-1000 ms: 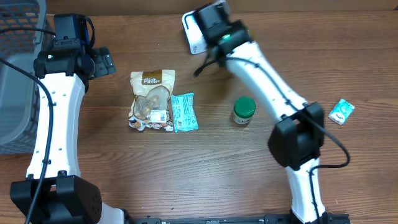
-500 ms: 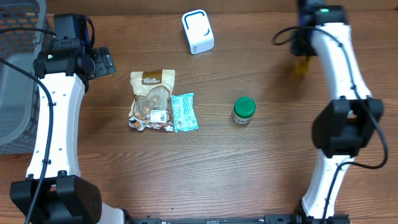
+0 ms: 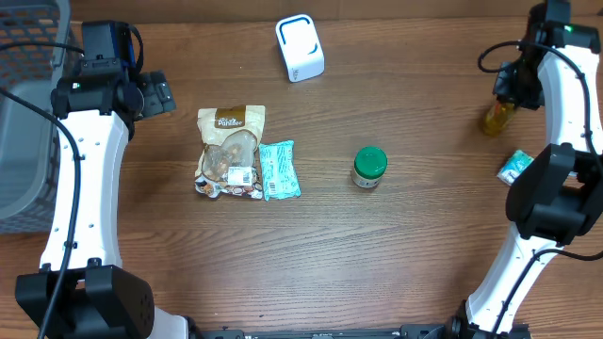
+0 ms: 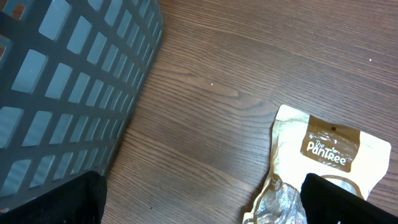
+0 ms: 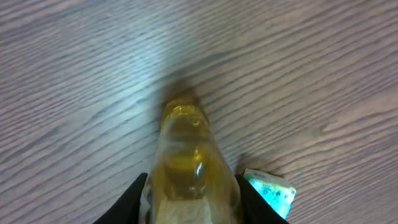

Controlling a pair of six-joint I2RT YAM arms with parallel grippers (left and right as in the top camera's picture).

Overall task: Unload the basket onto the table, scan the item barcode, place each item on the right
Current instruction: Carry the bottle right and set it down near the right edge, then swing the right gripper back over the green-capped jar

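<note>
A clear bottle of yellow liquid [image 3: 496,116] [image 5: 186,149] is at the table's far right, with my right gripper [image 3: 509,92] [image 5: 193,202] shut on it. Its black fingers [image 5: 132,200] press both sides of the bottle's body. I cannot tell whether the bottle touches the table. A white box-shaped scanner with blue trim [image 3: 300,48] stands at the back middle, far from the bottle. My left gripper [image 3: 156,94] [image 4: 199,205] is open and holds nothing, above bare wood between the basket and a snack pouch [image 3: 229,151] [image 4: 329,155].
A grey mesh basket [image 3: 28,113] [image 4: 62,81] stands at the left edge. A teal packet [image 3: 279,169] lies beside the pouch and a green-lidded jar [image 3: 369,168] stands mid-table. A small teal packet [image 3: 517,168] [image 5: 270,190] lies just beside the held bottle.
My right arm has swung from the scanner at the back middle over to the far right, carrying the bottle. The left arm has not moved.
</note>
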